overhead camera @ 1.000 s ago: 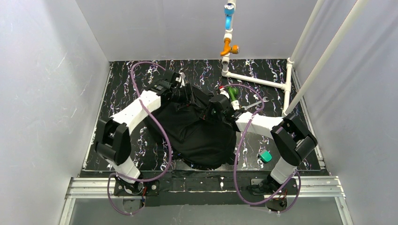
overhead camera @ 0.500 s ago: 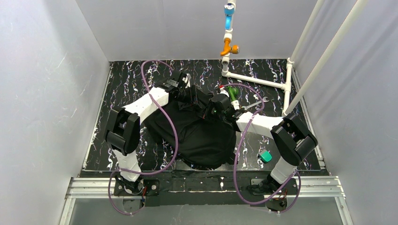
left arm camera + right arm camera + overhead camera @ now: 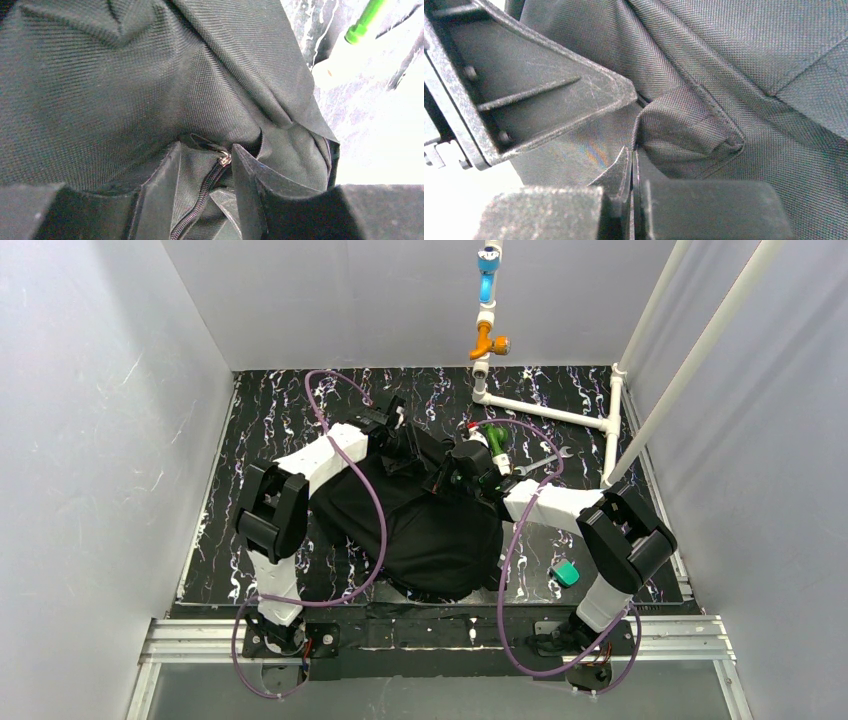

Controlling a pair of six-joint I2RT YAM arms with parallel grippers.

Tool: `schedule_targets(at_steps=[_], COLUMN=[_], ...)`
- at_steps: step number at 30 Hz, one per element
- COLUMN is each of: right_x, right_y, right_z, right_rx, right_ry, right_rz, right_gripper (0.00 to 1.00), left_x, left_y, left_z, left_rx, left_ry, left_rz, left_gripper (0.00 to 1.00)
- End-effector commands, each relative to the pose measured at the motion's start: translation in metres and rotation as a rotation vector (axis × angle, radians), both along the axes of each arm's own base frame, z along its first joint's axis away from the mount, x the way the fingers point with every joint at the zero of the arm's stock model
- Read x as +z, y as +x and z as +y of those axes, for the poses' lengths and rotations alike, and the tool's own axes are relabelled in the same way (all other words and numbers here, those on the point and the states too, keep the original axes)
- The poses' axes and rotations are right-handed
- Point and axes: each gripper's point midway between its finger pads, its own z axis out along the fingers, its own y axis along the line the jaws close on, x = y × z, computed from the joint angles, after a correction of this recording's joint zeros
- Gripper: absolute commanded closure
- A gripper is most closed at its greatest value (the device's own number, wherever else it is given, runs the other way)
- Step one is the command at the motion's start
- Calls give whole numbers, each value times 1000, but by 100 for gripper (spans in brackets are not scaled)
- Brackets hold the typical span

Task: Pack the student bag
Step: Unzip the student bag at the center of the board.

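Frankly, packing has barely begun, as far as I can judge. My left gripper [image 3: 206,148] is about half open, its 2 fingers standing on either side of the metal zipper pull [image 3: 223,159] without closing on it. The zipper [image 3: 197,202] running down from that pull looks closed, so I read the step in hand as opening the student bag [image 3: 100,90]. My right gripper [image 3: 631,152] has its fingers pressed together with no gap showing. It appears to pinch a fold of the bag's fabric right at the tips, probably to hold the cloth taut beside the zipper.

Seen from above, both grippers meet over the far end of the bag. It lies slumped on the tabletop [image 3: 260,420] between my 2 arms, with its near end close to my bases. I cannot see inside it, so I cannot tell whether anything has gone in.

At least 3 loose things lie outside it. A green-and-white marker [image 3: 495,443] is just beyond my right gripper, and a wrench [image 3: 540,462] is near it toward the white pipe frame [image 3: 545,415]. A small green block [image 3: 567,573] sits on the right by my right arm's elbow. By my reckoning the opening, the loading and the closing all remain.
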Motion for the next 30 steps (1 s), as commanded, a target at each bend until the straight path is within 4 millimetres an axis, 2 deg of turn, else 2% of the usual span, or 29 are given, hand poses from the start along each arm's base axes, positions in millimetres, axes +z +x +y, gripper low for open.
schedule_targets(at_steps=[1,3,8,11,16,17,19,20,25,26,28,30], right_x=[34,34,34,34,32,33,31,31,28,28,28,32], right_y=[-2,-1,-2,-1,-2,-1,-2,-2,-4,-5,-7,-9], right_z=[14,15,15,16,16,16,14,12,3,2,-3,-9], right_rx=[45,45,43,44,46,46,44,38,29,38,53,67], right_ry=[99,102,102,102,98,98,87,80,52,46,27,19], right_rz=[-58,-55,-52,-54,-49,-50,-50,-51,-60,-62,-54,-60], right_gripper=[99,99,99,99,99,99,99,99,99,95,76,72], left_x=[-7,-9,-16,-20,-22,-23,-22,-20,17,25,39,50], left_y=[2,3,1,-1,-1,-2,-1,-1,7,10,8,2], left_z=[15,17,16,16,12,11,10,11,15,20,25,29], left_rx=[138,179,246,292,322,316,304,296,253,258,253,245], left_ry=[91,105,113,120,119,122,125,129,116,129,125,110], left_rz=[53,72,135,174,213,218,214,208,93,51,7,-23], left_gripper=[59,59,69,70,78,82,99,100,100,100,100,100])
